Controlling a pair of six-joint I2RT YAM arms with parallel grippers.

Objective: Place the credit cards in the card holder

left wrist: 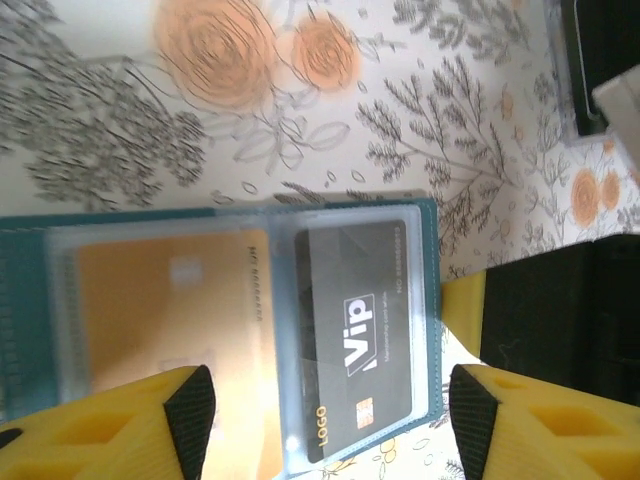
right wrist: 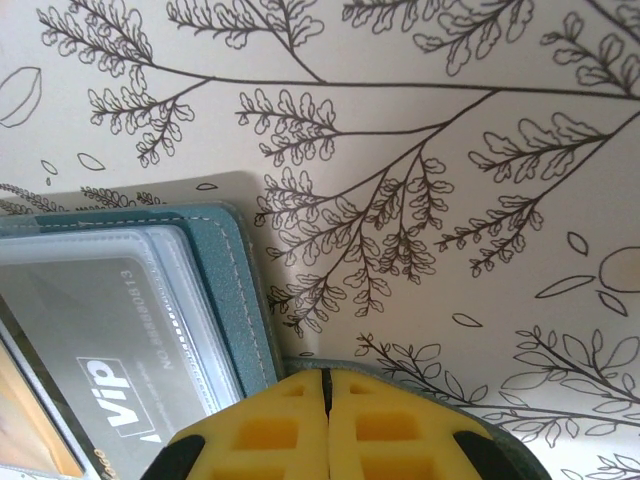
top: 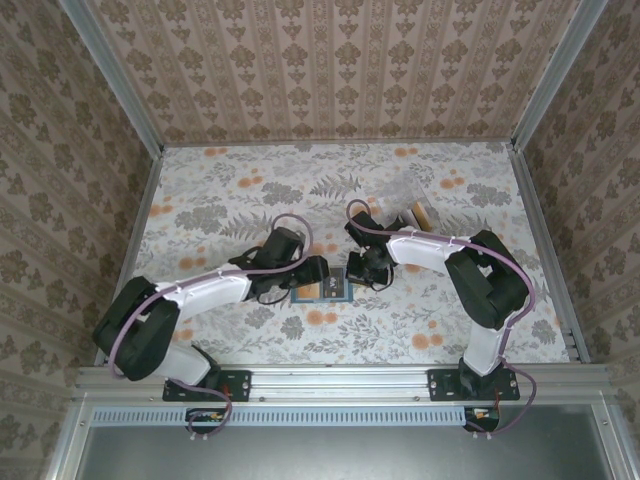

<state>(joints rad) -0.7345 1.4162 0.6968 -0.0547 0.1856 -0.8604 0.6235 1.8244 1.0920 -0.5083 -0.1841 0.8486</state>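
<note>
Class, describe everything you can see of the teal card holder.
The card holder is a teal, leather-like wallet with stitched edges, lying open and flat on the floral table. Its clear plastic pockets hold a tan-yellow card and a dark grey Vip card. The left gripper sits over it, jaws open.

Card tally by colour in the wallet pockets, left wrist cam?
tan-yellow rectangular plastic card: 1
dark grey rectangular "Vip" plastic card: 1
Total: 2, both behind the clear pockets of the open teal folding card holder.
</note>
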